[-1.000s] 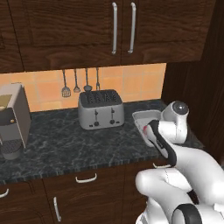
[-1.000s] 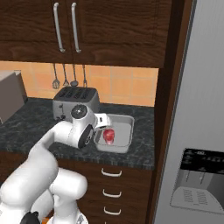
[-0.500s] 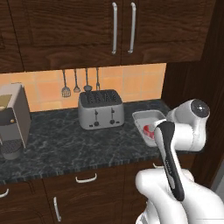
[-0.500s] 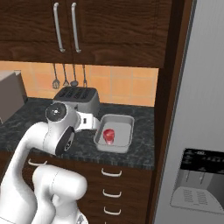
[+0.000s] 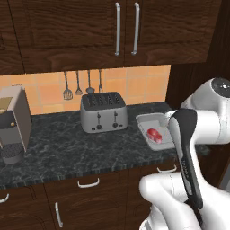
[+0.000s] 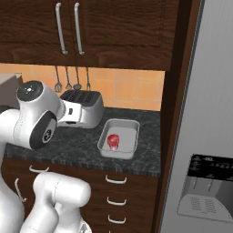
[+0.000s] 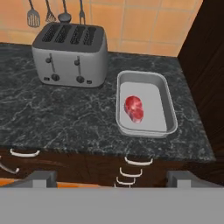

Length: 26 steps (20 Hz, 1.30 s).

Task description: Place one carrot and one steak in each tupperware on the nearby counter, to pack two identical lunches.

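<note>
Grey shallow rectangular tupperware tray (image 7: 168, 107) on the black speckled stone counter (image 7: 65, 118) holds one red-pink steak chunk (image 7: 134, 108); no carrot yet. Hand (image 7: 111, 177) spread, empty.
</note>
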### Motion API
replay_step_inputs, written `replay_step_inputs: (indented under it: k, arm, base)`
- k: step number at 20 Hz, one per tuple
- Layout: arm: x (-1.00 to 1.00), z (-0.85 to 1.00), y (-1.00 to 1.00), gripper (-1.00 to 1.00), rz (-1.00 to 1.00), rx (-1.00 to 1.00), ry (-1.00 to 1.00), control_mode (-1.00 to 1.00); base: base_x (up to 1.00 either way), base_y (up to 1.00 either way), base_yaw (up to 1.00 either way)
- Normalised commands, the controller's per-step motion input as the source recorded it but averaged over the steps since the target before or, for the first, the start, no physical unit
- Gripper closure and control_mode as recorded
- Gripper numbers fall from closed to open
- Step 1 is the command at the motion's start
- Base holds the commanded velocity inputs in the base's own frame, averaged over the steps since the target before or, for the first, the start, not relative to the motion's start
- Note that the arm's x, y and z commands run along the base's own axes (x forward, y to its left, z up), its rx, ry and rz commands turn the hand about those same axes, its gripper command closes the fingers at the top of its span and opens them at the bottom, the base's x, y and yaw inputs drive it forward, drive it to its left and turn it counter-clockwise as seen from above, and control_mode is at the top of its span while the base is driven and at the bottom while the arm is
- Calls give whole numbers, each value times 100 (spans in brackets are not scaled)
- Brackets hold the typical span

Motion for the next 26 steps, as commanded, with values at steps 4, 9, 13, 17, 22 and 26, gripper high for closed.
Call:
replay_step_inputs:
  k: [4, 9, 13, 17, 22, 26]
  arm:
    - [-83, 29, 7, -100, 0, 0, -17, -100]
    - [-45, 19, 15, -100, 0, 0, -8, 100]
    - [0, 0, 0, -100, 0, 0, 0, 100]
    - [0, 0, 0, -100, 0, 0, 0, 100]
    - [0, 0, 0, -100, 0, 0, 0, 100]
    - [0, 0, 0, -100, 0, 0, 0, 100]
  base:
    - [0, 0, 0]
    - [-40, 1, 0]
    - [-100, 1, -2]
    - [-98, -46, -9]
    - [-14, -100, -2]
    - [18, -93, -1]
